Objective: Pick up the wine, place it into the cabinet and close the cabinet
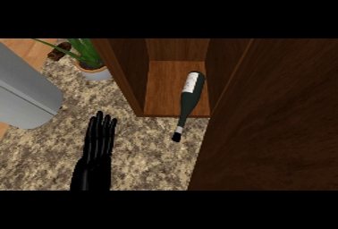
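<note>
A dark green wine bottle (pixel 188 102) with a white label lies on its side, body on the cabinet's shelf (pixel 166 91) and neck sticking out over the speckled counter. The wooden cabinet is open; its dark door (pixel 271 125) fills the right side of the head view. My left hand (pixel 98 143) is held above the counter left of the bottle, fingers straight and pointing away, touching nothing. My right hand does not show anywhere.
A grey rounded appliance (pixel 23 94) sits at the left edge. A potted green plant (pixel 92 62) stands at the back left beside the cabinet's wall. Speckled counter (pixel 152 152) lies between my hand and the door.
</note>
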